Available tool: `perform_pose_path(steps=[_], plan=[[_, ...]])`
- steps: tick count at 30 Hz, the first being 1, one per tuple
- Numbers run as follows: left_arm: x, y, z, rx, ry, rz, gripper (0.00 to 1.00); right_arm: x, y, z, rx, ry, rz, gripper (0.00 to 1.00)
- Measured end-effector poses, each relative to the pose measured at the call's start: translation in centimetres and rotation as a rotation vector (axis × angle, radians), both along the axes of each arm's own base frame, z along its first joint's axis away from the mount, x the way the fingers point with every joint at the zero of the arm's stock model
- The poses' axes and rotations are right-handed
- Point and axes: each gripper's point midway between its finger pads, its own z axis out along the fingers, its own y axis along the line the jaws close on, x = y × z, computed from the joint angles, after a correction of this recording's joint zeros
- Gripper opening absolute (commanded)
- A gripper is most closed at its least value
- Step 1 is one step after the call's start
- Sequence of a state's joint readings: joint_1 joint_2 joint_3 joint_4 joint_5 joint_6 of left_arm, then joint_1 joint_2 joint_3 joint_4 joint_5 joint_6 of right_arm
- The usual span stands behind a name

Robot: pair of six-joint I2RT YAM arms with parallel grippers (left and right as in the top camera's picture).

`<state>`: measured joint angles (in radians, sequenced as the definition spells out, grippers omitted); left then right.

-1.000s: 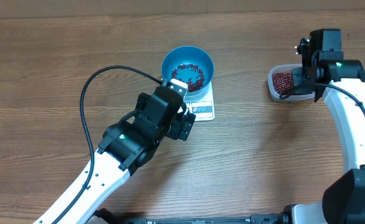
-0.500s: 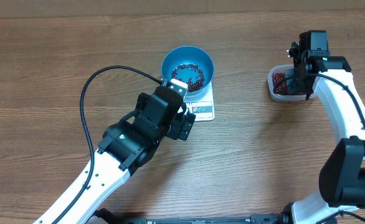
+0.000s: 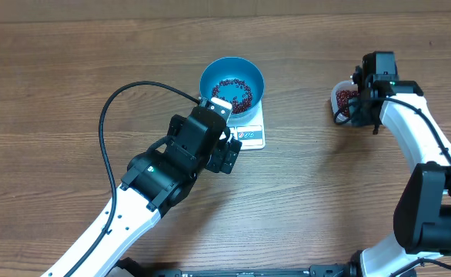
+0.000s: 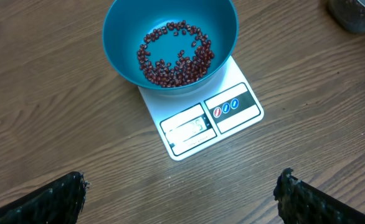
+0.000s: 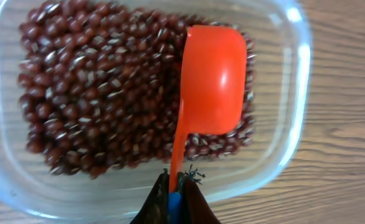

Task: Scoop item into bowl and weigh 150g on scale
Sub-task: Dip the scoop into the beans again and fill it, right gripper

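The teal-blue bowl (image 3: pixel 232 83) stands on the white scale (image 3: pixel 250 137) and holds a thin ring of dark red beans (image 4: pixel 173 59). My left gripper (image 4: pixel 182 202) hangs open just in front of the scale's display (image 4: pixel 189 127), apart from it. More beans (image 5: pixel 95 93) fill the clear plastic tub (image 5: pixel 298 93) at the right. My right gripper (image 5: pixel 177 194) is shut on the handle of an orange scoop (image 5: pixel 213 74). The scoop's cup lies over the heap in the tub, and no beans show on it. From above, the right gripper (image 3: pixel 362 104) covers part of the tub (image 3: pixel 339 100).
A black cable (image 3: pixel 125 96) loops over the table left of the bowl. The left arm's body (image 3: pixel 172 165) lies diagonally from the front edge toward the scale. Bare wood lies between the scale and the tub.
The right arm has swung left and down over the tub, hiding more of it from above. The left arm, bowl and scale have not moved.
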<state>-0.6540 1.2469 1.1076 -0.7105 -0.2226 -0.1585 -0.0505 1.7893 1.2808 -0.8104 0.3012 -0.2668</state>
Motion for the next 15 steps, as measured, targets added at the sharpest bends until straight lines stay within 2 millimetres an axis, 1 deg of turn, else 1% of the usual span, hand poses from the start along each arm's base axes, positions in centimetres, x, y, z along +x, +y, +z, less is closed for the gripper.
perform_pose_path(steps=[6,15], plan=[[0.0,0.0,0.0,0.000,0.000,0.000,1.00,0.3,1.4,-0.4,0.094,-0.011,0.024,0.04],[0.0,0.0,0.0,0.000,0.000,0.000,1.00,0.5,2.8,-0.5,0.178,-0.020,0.048,0.04]])
